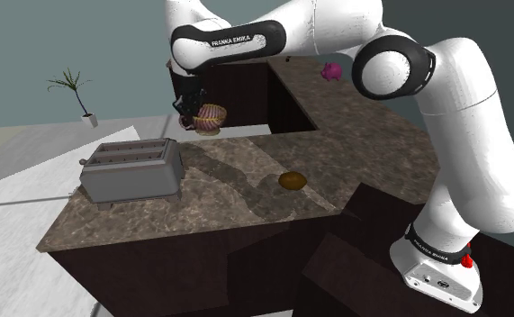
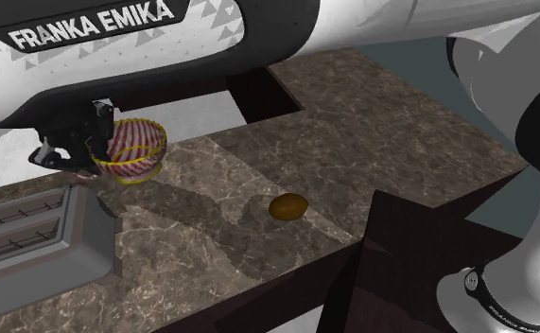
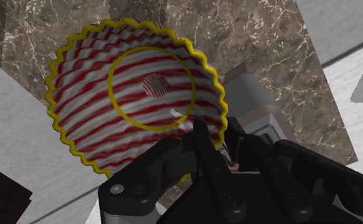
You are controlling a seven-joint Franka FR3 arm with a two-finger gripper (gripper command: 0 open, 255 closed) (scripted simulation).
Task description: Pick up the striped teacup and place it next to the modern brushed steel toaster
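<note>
Wrist view: gripper point(image 3: 218, 139) pinches the striped teacup point(image 3: 135, 102) by its yellow rim.

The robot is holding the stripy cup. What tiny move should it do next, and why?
Probably lower it: the end effector clasps the striped teacup by its rim above the counter, with the toaster close by.

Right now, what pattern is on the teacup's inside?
The scalloped teacup: red-white stripes, yellow rim; clearest in wrist view.
</note>
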